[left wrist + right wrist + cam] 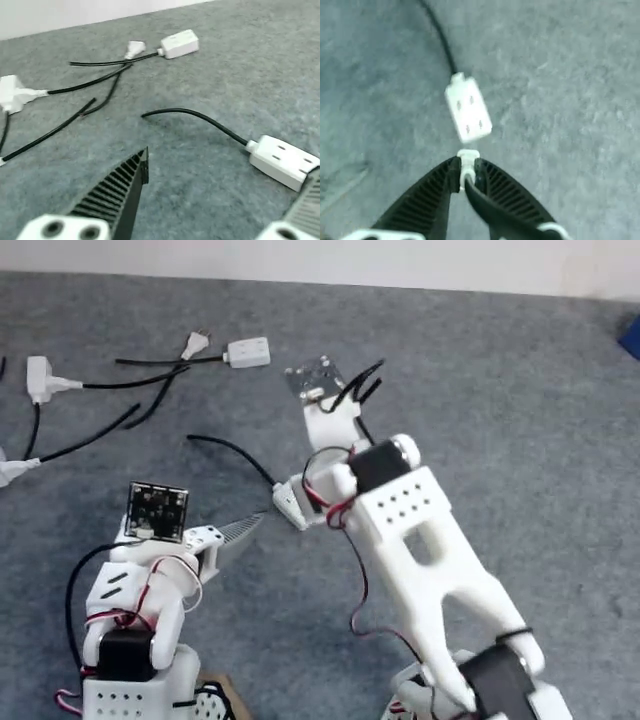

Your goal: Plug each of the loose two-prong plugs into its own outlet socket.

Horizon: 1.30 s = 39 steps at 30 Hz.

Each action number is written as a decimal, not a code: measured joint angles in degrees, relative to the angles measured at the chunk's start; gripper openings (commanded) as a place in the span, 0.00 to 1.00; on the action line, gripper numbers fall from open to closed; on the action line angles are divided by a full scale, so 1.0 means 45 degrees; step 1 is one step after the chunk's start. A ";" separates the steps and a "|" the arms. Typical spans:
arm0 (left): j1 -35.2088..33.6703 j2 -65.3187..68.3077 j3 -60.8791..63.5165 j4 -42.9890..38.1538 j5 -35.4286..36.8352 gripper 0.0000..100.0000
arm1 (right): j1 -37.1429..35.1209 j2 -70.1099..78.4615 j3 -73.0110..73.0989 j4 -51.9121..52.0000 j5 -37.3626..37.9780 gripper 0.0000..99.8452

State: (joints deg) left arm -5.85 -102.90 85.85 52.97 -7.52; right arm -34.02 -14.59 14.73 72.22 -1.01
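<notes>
The left gripper (227, 165) hangs over a grey carpet (240, 80) with its two fingers spread wide apart. One finger (122, 187) is black with ridges and comes to a thin tip. A white socket block (282, 161) lies on the carpet near the other finger, which hides one end of it. Small slots show on the block. A black cord (200, 116) curves away from it. Farther off lies a second socket block (180, 43), and a loose white plug (134, 49) sits just beside it. More black cords (95, 82) cross each other on the carpet. One of them ends at a white piece (12, 92). Behind the carpet stands a white wall (75, 15).
</notes>
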 measured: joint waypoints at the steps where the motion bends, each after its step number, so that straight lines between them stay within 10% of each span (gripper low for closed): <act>1: -0.0078 0.0000 0.0059 -0.0039 0.0000 0.45 | 0.0039 0.0254 0.0000 -0.0352 0.0020 0.01; 16: -0.0195 0.0000 0.0293 -0.0039 0.0117 0.45 | -0.0742 0.1328 0.0000 -0.1192 1.0882 0.01; 25: -0.1016 0.0000 0.0293 -0.0117 0.0039 0.45 | -0.1289 0.1328 0.0000 -0.1309 1.4554 0.01; 32: -0.3380 0.0000 0.0567 -0.1094 -0.0156 0.45 | -0.1309 0.2305 0.0000 -0.2716 1.4007 0.01; 39: -0.3360 0.0000 0.0606 -0.1114 -0.0156 0.45 | -0.0234 0.3048 0.0000 -0.3673 0.5314 0.01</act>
State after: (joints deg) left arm -20.97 -102.90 88.57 47.96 -8.22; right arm -35.08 -0.88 14.73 55.69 22.90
